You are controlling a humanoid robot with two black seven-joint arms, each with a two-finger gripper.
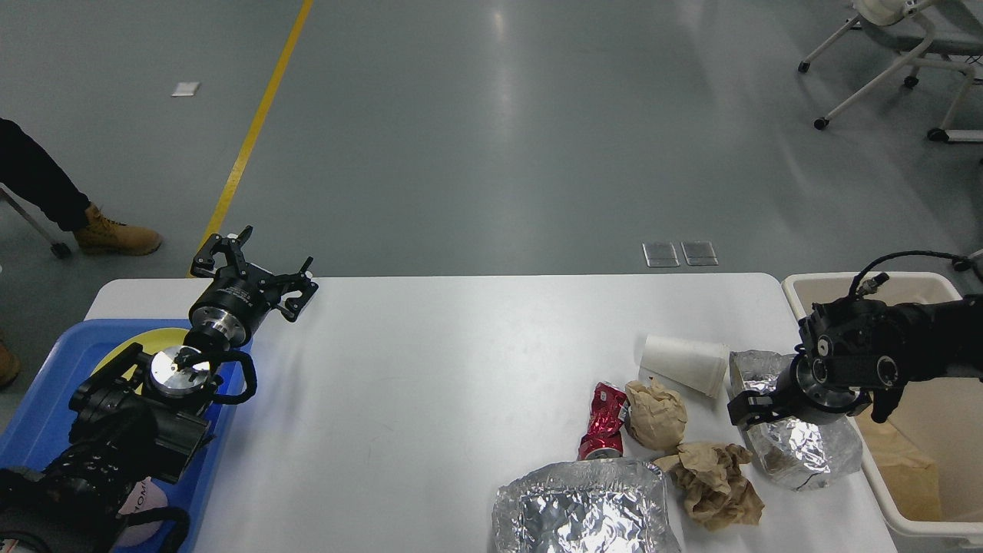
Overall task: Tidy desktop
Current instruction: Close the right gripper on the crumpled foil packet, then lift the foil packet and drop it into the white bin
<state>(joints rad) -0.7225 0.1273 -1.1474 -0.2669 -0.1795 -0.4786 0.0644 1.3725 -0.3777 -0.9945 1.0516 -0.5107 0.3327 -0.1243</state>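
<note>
The desktop (461,361) looks smooth, matt white. On it, right of centre: 2 crinkled, shiny foil trays (584,511), rough crumpled brown paper (718,480), a matt white paper cup (686,363), a glossy dented red can (605,421).

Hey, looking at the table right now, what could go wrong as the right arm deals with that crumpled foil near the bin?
The right pincer is down at the crumpled foil, which lies at the desktop edge beside the beige bin; a weak grip might drop it short of the bin. The paper cup lies on its side right next to it, so a nudge could roll it.
</note>
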